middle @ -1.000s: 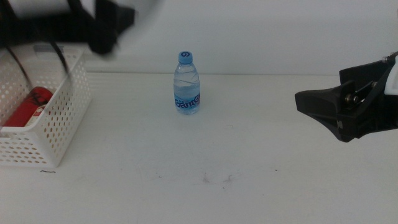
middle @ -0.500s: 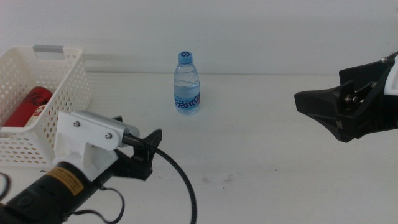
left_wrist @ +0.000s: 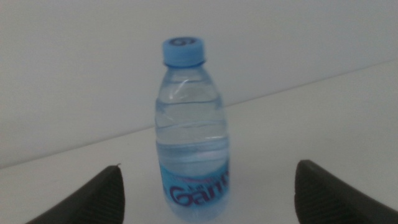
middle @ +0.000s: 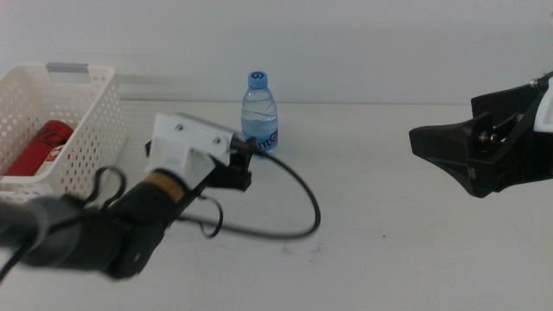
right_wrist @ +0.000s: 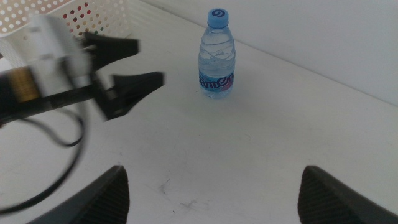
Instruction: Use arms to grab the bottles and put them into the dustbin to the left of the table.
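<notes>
The small clear water bottle [middle: 259,117] with blue cap and label stands upright at the back middle of the table [middle: 389,250]. My left gripper [middle: 249,162] is open, just in front of and left of the bottle, pointing at it. In the left wrist view the bottle [left_wrist: 193,149] stands beyond and between the two spread jaws, untouched. My right gripper [middle: 416,138] is open and empty at the right side of the table, far from the bottle. The right wrist view shows the bottle [right_wrist: 217,56] and the left gripper [right_wrist: 146,62]. The yellow-juice bottle is out of view.
The white perforated dustbin [middle: 91,130] stands at the left with the red can [middle: 39,147] lying inside. Its corner shows in the right wrist view [right_wrist: 93,12]. The left arm's black cable [middle: 302,203] loops over the table's middle.
My left arm has come away from above the dustbin, dropped low over the table and swung right toward the water bottle. The right arm has not moved.
</notes>
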You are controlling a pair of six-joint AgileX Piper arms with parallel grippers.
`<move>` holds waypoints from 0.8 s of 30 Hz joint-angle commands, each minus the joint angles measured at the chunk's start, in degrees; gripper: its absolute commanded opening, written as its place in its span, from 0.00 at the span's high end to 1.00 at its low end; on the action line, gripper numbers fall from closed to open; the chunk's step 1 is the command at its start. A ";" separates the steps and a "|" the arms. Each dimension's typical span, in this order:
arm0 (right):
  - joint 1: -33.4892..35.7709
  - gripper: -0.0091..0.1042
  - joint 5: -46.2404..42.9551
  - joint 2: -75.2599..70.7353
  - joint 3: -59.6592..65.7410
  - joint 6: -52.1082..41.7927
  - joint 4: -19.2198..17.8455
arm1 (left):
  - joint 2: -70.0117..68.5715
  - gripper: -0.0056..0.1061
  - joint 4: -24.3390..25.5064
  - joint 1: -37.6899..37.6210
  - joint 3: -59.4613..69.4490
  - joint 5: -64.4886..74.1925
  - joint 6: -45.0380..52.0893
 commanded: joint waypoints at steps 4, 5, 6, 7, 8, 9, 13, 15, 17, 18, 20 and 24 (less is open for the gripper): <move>0.12 0.26 -0.14 -0.31 0.25 -0.19 -0.49 | 10.95 0.11 9.58 4.06 -9.89 -0.57 -7.59; 0.12 0.26 -0.14 -0.31 0.25 -0.19 -0.49 | 12.78 0.11 10.60 4.48 -11.24 -0.57 -8.00; 0.12 0.26 -0.14 -0.31 0.25 -0.19 -0.49 | 14.45 0.11 11.32 4.78 -12.88 -0.57 -8.84; 0.12 0.26 -0.14 -0.31 0.25 -0.19 -0.49 | 16.06 0.11 11.65 4.93 -14.81 -0.57 -9.10; 0.12 0.26 -0.14 -0.31 0.25 -0.19 -0.49 | 17.26 0.11 11.65 5.03 -16.05 -0.57 -9.10; 0.12 0.26 -0.14 -0.31 0.25 -0.19 -0.49 | 18.66 0.11 11.16 5.02 -17.59 -0.46 -9.10; 0.12 0.26 -0.14 -0.31 0.25 -0.19 -0.49 | 23.40 0.11 11.16 5.02 -23.04 -0.05 -10.43; 0.12 0.26 -0.14 -0.31 0.25 -0.19 -0.49 | 25.92 0.11 10.72 5.02 -25.56 -0.05 -10.41; 0.12 0.26 -0.14 -0.31 0.25 -0.19 -0.49 | 28.12 0.11 9.98 5.02 -28.64 0.17 -10.41; 0.12 0.26 -0.14 -0.31 0.25 -0.19 -0.49 | 29.25 0.11 9.72 5.02 -30.09 0.17 -10.41; 0.12 0.26 -0.14 -0.31 0.25 -0.19 -0.49 | 30.92 0.11 9.68 5.02 -32.50 0.17 -10.41; 0.12 0.26 -0.14 -0.31 0.25 -0.19 -0.49 | 33.75 0.11 9.89 4.89 -36.95 0.17 -10.41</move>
